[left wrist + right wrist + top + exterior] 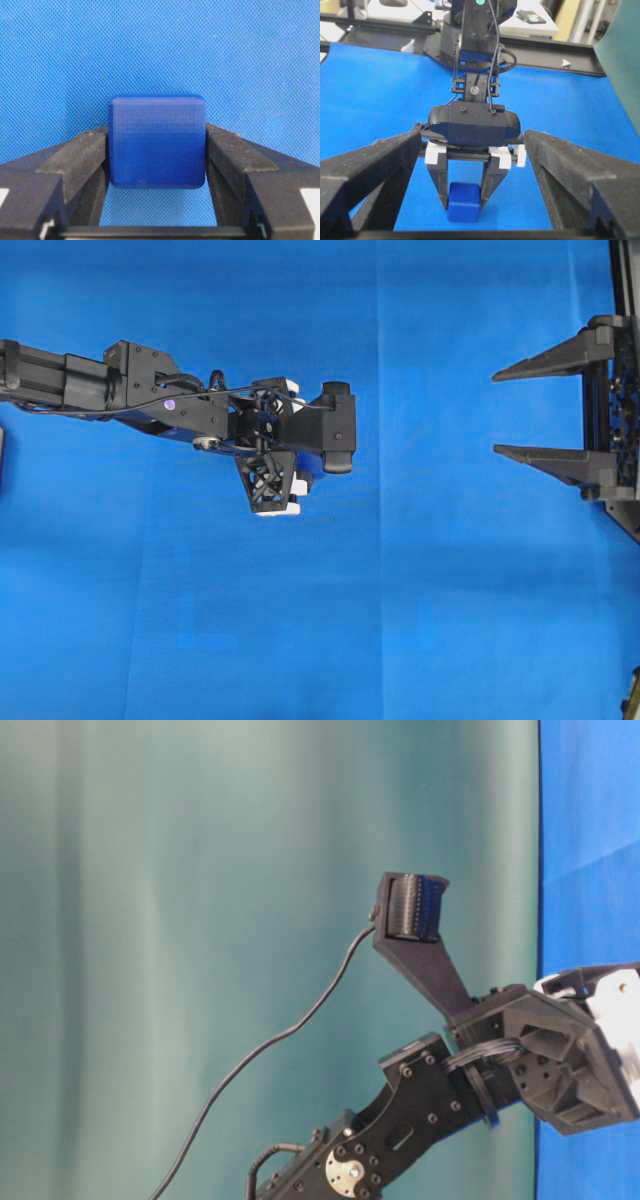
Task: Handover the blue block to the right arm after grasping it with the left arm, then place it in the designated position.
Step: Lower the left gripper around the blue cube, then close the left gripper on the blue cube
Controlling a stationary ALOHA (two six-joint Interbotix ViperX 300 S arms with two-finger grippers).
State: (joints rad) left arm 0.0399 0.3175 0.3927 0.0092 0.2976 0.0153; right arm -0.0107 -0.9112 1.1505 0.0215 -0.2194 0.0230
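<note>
The blue block [157, 141] filled the middle of the left wrist view, sitting on the blue cloth [250, 55] that covered the surface. We saw the left gripper [157, 150] around it: one dark finger [82, 155] met the block's left face and the other met its right face, with no gap that we could make out on either side, so the fingers looked closed on the cube while it rested on the cloth.

In the overhead view we found the left arm [150, 400] reaching in from the left edge to just left of centre, its wrist and white brackets pointing down; the block itself lay hidden beneath them there. At the far right edge of that view the right gripper [545, 410] stood well apart from the left one, its two pointed fingers [540, 360] spread wide with nothing between them.

The right wrist view, looking across the cloth, gave us the same reading. Its own two black fingers framed the lower left and lower right corners, wide open. Between them, farther off at lower centre, the left gripper [464, 197] hung tip-down with the block [464, 202] between its tips, low against the cloth.

The table-level view showed only part of the left arm [470, 1070] against a green backdrop [200, 920].
</note>
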